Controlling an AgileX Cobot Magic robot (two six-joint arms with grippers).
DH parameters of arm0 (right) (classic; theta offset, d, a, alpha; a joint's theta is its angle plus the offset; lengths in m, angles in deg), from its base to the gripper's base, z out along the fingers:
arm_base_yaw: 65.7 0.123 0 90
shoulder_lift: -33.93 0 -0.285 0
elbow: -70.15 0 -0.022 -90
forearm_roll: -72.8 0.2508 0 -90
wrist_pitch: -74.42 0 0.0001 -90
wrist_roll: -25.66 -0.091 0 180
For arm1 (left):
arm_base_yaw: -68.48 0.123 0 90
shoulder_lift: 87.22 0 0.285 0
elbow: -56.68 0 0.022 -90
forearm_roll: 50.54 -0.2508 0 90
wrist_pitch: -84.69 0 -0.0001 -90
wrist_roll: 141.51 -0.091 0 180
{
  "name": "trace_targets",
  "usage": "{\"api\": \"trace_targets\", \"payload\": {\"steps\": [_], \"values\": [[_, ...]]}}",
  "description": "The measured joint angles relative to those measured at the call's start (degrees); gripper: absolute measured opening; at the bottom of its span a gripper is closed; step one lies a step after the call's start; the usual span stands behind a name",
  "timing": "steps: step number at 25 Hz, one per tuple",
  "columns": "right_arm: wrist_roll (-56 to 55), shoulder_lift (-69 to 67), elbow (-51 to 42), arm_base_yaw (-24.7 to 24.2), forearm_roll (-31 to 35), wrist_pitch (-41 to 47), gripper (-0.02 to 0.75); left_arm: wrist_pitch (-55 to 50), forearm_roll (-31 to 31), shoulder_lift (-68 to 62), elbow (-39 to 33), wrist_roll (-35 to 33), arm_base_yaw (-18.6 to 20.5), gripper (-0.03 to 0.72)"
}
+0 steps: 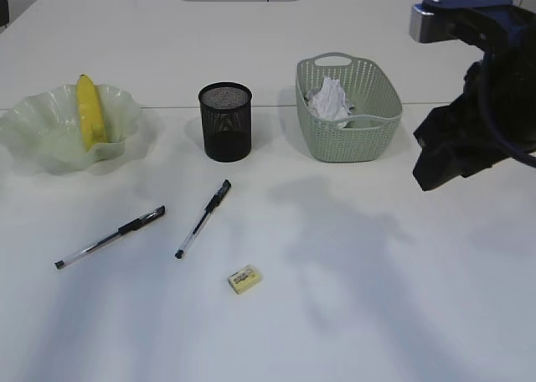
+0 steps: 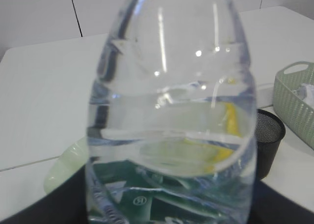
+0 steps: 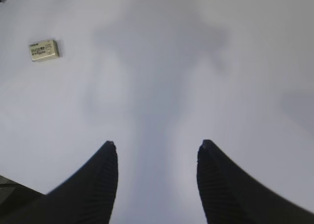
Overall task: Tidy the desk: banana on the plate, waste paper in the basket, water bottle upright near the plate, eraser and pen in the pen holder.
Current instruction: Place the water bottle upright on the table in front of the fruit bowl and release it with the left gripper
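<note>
The water bottle (image 2: 167,111) fills the left wrist view, clear with a dark green label low down. My left gripper (image 2: 169,209) is shut on it, with dark jaws at both lower corners. Bottle and left gripper are out of the exterior view. The banana (image 1: 90,110) lies in the pale green plate (image 1: 38,135). The waste paper (image 1: 329,99) sits in the sage-green basket (image 1: 356,139). Two pens (image 1: 110,237) (image 1: 203,218) and the eraser (image 1: 244,279) lie on the desk (image 1: 377,273). The black pen holder (image 1: 225,121) stands between plate and basket. My right gripper (image 3: 156,150) is open and empty above bare desk, with the eraser (image 3: 43,50) far to its upper left.
The right arm (image 1: 473,114) hangs over the desk's right edge beside the basket. In the left wrist view the plate (image 2: 61,170) shows left of the bottle, and the pen holder (image 2: 270,140) and basket (image 2: 294,101) show to its right. A seam (image 1: 167,107) crosses the desk behind the plate.
</note>
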Motion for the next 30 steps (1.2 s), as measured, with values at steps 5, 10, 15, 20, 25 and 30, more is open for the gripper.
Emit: {"api": "trace_targets", "payload": {"steps": [5,10,15,20,25,30], "values": [[-0.38,2.98,-3.11,-0.07,-0.11,0.34,0.389,-0.58,0.00,0.00,0.00,0.33,0.00,0.391],[-0.47,5.78,-3.14,-0.07,-0.65,2.35,0.389,-1.21,-0.11,0.54,0.00,0.43,0.00,0.391],[-1.04,9.79,-3.24,-0.07,-1.29,3.55,0.389,-1.27,-0.11,1.78,0.00,0.51,0.00,0.391],[-1.15,10.51,-3.24,-0.07,-1.33,4.18,0.389,-1.27,-0.11,2.19,0.00,1.27,0.00,0.391],[-1.25,10.51,-3.24,-0.07,-1.43,4.22,0.389,-1.27,-0.11,2.08,0.00,1.35,0.00,0.391],[-1.25,10.51,-3.24,-0.07,-1.43,4.22,0.389,-1.41,-0.11,1.34,-0.10,1.42,0.00,0.391]]}}
